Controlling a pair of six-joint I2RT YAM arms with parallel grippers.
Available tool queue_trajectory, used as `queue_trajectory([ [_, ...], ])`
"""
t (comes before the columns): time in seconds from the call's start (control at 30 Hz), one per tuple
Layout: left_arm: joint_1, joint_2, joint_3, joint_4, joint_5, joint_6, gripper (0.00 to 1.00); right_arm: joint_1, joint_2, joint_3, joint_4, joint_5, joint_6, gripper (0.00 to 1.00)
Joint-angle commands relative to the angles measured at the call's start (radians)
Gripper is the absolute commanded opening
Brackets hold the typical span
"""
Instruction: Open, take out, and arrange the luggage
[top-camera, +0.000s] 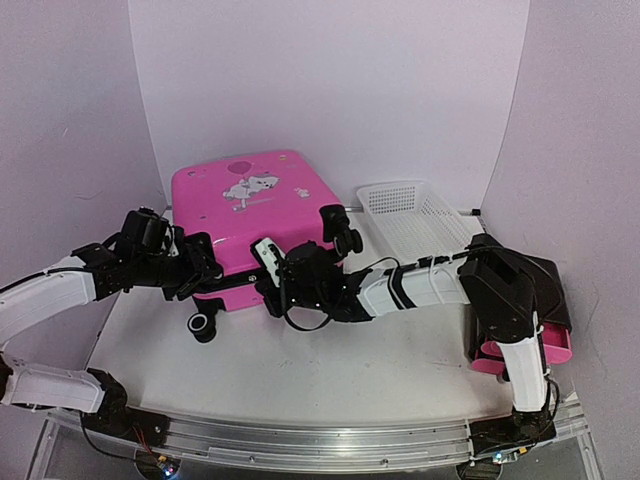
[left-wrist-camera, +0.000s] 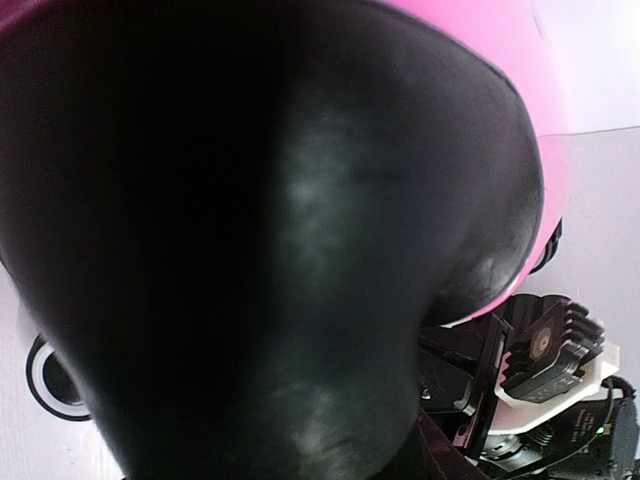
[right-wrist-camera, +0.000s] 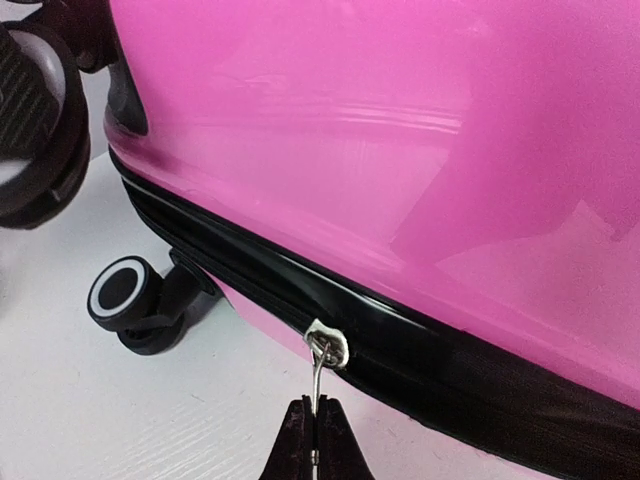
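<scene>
The hot-pink luggage (top-camera: 245, 200) lies flat on the table with its stickered lid up and its black zipper band (right-wrist-camera: 420, 345) closed along the near side. My right gripper (top-camera: 272, 288) is at that near side. In the right wrist view it (right-wrist-camera: 316, 432) is shut on the thin metal zipper pull (right-wrist-camera: 319, 385), which hangs from the silver slider (right-wrist-camera: 329, 345). My left gripper (top-camera: 205, 262) is against the luggage's front left corner. The left wrist view is filled by a dark blurred surface, with a strip of pink shell (left-wrist-camera: 500, 40) above, so its jaws are hidden.
A white mesh basket (top-camera: 415, 215) stands right of the luggage. A black cabinet with pink drawers (top-camera: 545, 335) sits at the far right beneath my right arm. A luggage wheel (top-camera: 204, 326) sticks out at the front left and also shows in the right wrist view (right-wrist-camera: 125, 290).
</scene>
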Motion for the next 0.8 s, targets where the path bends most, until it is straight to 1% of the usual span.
queue_trajectory([
  [0.0, -0.175, 0.051, 0.074, 0.209, -0.009, 0.047, 0.26, -0.010, -0.014, 0.063, 0.077, -0.181, 0.016, 0.00],
  [0.1, -0.232, 0.129, 0.123, 0.243, -0.019, 0.051, 0.26, -0.049, -0.031, 0.042, 0.068, -0.258, 0.028, 0.00],
  [0.23, -0.281, 0.253, 0.217, 0.280, 0.003, 0.074, 0.26, -0.110, -0.054, 0.020, 0.055, -0.390, 0.046, 0.00],
  [0.3, -0.294, 0.299, 0.265, 0.282, 0.015, 0.102, 0.26, -0.131, -0.075, 0.000, 0.047, -0.407, 0.032, 0.00],
  [0.43, -0.297, 0.304, 0.271, 0.282, 0.007, 0.145, 0.31, -0.149, -0.104, -0.016, 0.031, -0.443, 0.048, 0.00],
  [0.47, -0.297, 0.295, 0.261, 0.281, 0.004, 0.158, 0.35, -0.146, -0.100, -0.019, 0.035, -0.450, 0.068, 0.00],
  [0.5, -0.295, 0.286, 0.251, 0.274, 0.007, 0.172, 0.41, -0.141, -0.093, -0.019, 0.051, -0.453, 0.096, 0.00],
  [0.57, -0.295, 0.248, 0.218, 0.266, 0.029, 0.214, 0.62, -0.123, -0.082, -0.020, 0.082, -0.446, 0.132, 0.00],
  [0.63, -0.295, 0.183, 0.180, 0.196, -0.002, 0.250, 0.77, -0.101, -0.082, -0.020, 0.092, -0.418, 0.139, 0.00],
  [0.67, -0.295, 0.146, 0.159, 0.160, -0.030, 0.269, 0.82, -0.088, -0.080, -0.021, 0.093, -0.399, 0.143, 0.00],
  [0.7, -0.295, 0.106, 0.147, 0.110, -0.052, 0.298, 0.85, -0.079, -0.076, -0.017, 0.092, -0.380, 0.148, 0.00],
  [0.77, -0.294, 0.040, 0.157, -0.020, -0.100, 0.358, 0.87, -0.058, -0.060, -0.010, 0.094, -0.344, 0.160, 0.00],
])
